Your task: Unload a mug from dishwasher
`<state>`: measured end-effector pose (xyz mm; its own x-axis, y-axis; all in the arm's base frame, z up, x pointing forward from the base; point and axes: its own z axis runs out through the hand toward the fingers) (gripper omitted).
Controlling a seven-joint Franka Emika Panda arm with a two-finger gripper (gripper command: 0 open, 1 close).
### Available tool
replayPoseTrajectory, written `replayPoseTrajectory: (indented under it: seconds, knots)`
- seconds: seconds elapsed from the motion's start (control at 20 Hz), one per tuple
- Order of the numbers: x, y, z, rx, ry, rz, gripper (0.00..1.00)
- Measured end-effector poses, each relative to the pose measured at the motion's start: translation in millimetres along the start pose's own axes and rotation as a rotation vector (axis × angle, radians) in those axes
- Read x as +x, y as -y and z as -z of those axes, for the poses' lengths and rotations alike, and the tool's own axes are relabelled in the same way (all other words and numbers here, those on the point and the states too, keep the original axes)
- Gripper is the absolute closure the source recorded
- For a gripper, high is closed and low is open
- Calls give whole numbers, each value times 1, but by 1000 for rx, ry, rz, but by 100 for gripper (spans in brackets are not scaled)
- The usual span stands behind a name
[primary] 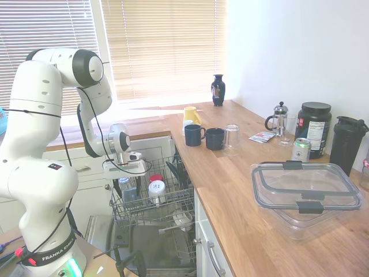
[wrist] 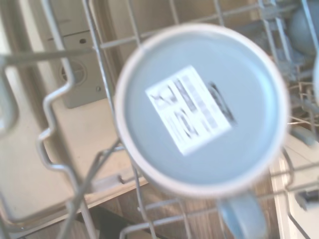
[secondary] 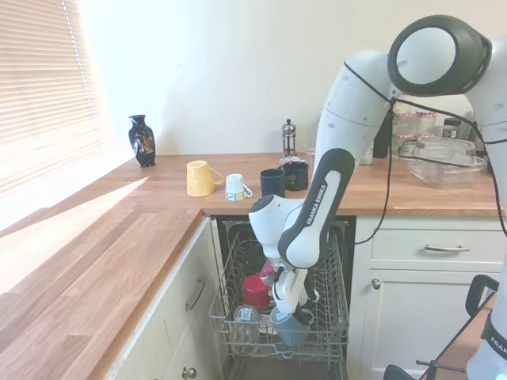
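Observation:
The grey-green mug (secondary: 291, 326) stands upside down in the front corner of the dishwasher's pulled-out wire rack (secondary: 337, 328). It also shows low in the rack (primary: 128, 190) in the first exterior view. My gripper (secondary: 290, 307) hangs at a slight tilt over the mug, open, with its fingertips at the height of the upturned base. In the wrist view the mug's base (wrist: 202, 107), with a white printed label, fills the middle. Its handle (wrist: 241, 219) pokes out at one side.
A red cup (secondary: 255, 290), a clear glass (secondary: 245, 317) and a white-based cup (primary: 157, 190) stand in the rack beside the mug. On the counter behind are two navy mugs (primary: 194, 135), a yellow mug (primary: 191, 113) and a tumbler (primary: 232, 137). The open dishwasher door (primary: 144, 254) lies below.

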<state>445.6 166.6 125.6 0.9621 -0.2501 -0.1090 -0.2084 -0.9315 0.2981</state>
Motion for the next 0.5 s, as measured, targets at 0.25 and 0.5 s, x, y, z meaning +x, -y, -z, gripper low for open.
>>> replayPoseTrajectory:
  seconds: [0.25,0.5]
  knots:
    - [6,8,-16,-7,19,24,0]
    - [10,3,-26,-4,30,34,0]
